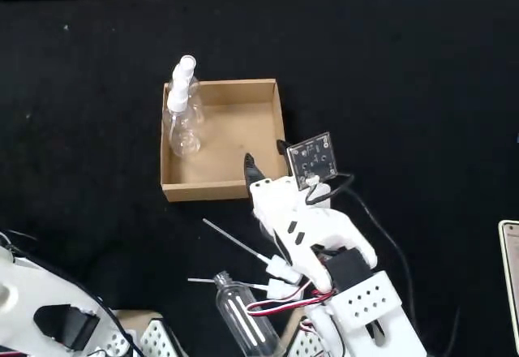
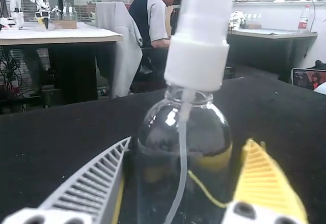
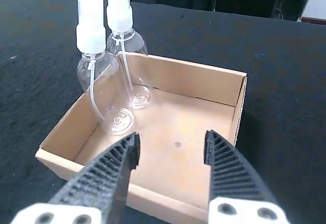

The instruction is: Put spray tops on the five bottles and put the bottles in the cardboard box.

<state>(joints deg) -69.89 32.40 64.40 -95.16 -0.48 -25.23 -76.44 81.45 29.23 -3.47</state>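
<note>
Bottle (image 2: 204,132) with spray top (image 2: 198,40) stands between open fingers of left pincer (image 2: 188,142); right pincer (image 3: 171,136) is partly open over box (image 3: 238,102), two capped bottles (image 3: 102,81) (image 3: 130,51) stood beyond it.

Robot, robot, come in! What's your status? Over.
Right gripper open above box edge. Left gripper open around topped bottle. Two bottles in box; bare bottle, loose tops on table. Nothing blocking.

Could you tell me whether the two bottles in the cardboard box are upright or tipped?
Upright: both bottles stand on their bases in one corner of the cardboard box, spray tops up.
</note>
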